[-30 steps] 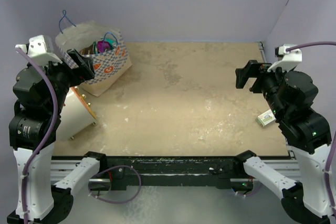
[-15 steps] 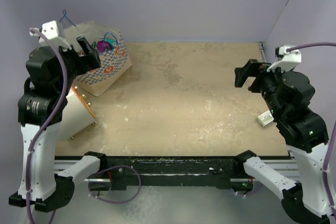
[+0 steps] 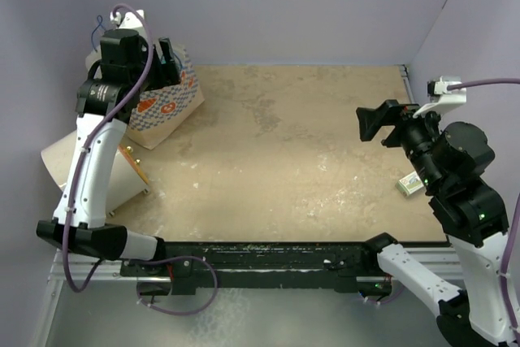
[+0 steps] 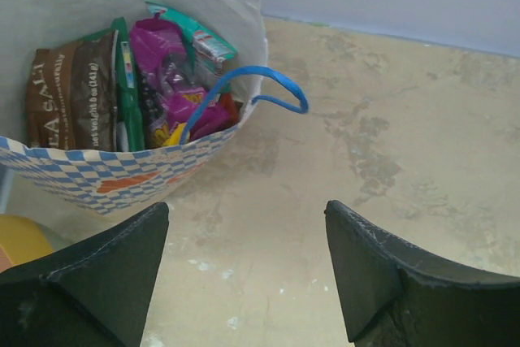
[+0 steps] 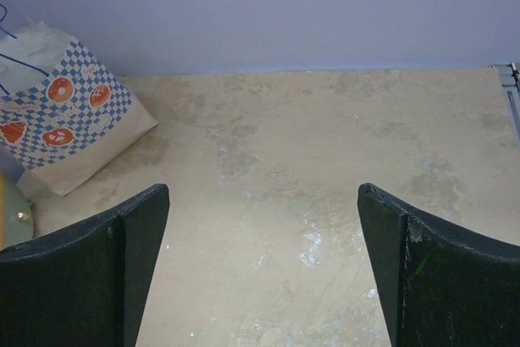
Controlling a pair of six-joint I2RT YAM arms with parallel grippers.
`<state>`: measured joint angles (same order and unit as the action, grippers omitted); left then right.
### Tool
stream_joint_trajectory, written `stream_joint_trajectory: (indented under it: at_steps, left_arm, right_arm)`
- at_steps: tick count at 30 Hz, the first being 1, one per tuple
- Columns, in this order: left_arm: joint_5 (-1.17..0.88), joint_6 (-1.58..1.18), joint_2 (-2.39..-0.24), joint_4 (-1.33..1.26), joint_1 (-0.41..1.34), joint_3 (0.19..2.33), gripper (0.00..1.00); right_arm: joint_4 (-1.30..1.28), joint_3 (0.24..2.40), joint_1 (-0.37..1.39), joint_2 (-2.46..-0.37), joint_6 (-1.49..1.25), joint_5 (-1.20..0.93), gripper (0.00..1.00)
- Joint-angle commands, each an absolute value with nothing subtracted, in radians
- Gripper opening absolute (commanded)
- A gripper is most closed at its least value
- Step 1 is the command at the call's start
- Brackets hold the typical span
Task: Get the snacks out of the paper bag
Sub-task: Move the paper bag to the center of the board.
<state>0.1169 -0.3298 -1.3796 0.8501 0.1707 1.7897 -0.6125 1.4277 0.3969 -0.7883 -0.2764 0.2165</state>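
Note:
The paper bag (image 3: 162, 103) stands at the back left of the table, white with blue checks and orange marks, mouth open. In the left wrist view the bag (image 4: 122, 178) holds several snacks: a brown packet (image 4: 69, 91), a green one (image 4: 123, 87), a purple one (image 4: 166, 79) and a teal one (image 4: 199, 38), with a blue cord handle (image 4: 244, 87) arching over them. My left gripper (image 3: 166, 56) (image 4: 244, 209) hovers open just above and in front of the bag's mouth, nothing between its fingers. My right gripper (image 3: 375, 123) (image 5: 264, 193) is open over the right side of the table, far from the bag (image 5: 69, 119).
A white-and-tan round drum-like object (image 3: 89, 170) lies on its side in front of the bag, at the left edge. A small white-green box (image 3: 412, 184) lies under the right arm. Lilac walls close the back and both sides.
My left arm has lowered and swung back over the bag, so its gripper now looks down into the bag's mouth. The right gripper has barely moved.

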Motion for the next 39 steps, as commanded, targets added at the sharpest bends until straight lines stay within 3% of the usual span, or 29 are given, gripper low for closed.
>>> stream_joint_trajectory:
  at_steps: [1, 8, 16, 22, 33, 39]
  left_arm:
    - [0.259, -0.258, -1.4, 0.758, 0.17, 1.819, 0.76]
    - [0.351, -0.073, -1.394, 0.411, 0.156, 1.597, 0.78]
    - [0.234, -0.039, -1.536, 0.24, 0.103, 1.621, 0.73]
    - [0.167, -0.069, -1.635, 0.281, 0.103, 1.726, 0.47]
    - [0.05, -0.201, -1.537, 0.345, 0.103, 1.674, 0.1]
    - [-0.055, -0.233, -1.463, 0.408, 0.104, 1.657, 0.0]
  right_arm:
    - [-0.52, 1.419, 0.391, -0.777, -0.243, 0.2, 1.0]
    - [-0.455, 1.381, 0.391, -0.737, -0.201, 0.257, 0.99]
    - [-0.434, 1.368, 0.391, -0.73, -0.189, 0.299, 0.99]
    - [-0.473, 1.399, 0.391, -0.737, -0.195, 0.319, 1.0]
    - [-0.514, 1.407, 0.391, -0.716, -0.27, 0.321, 1.0]
    - [-0.537, 1.401, 0.391, -0.695, -0.338, 0.285, 1.0]
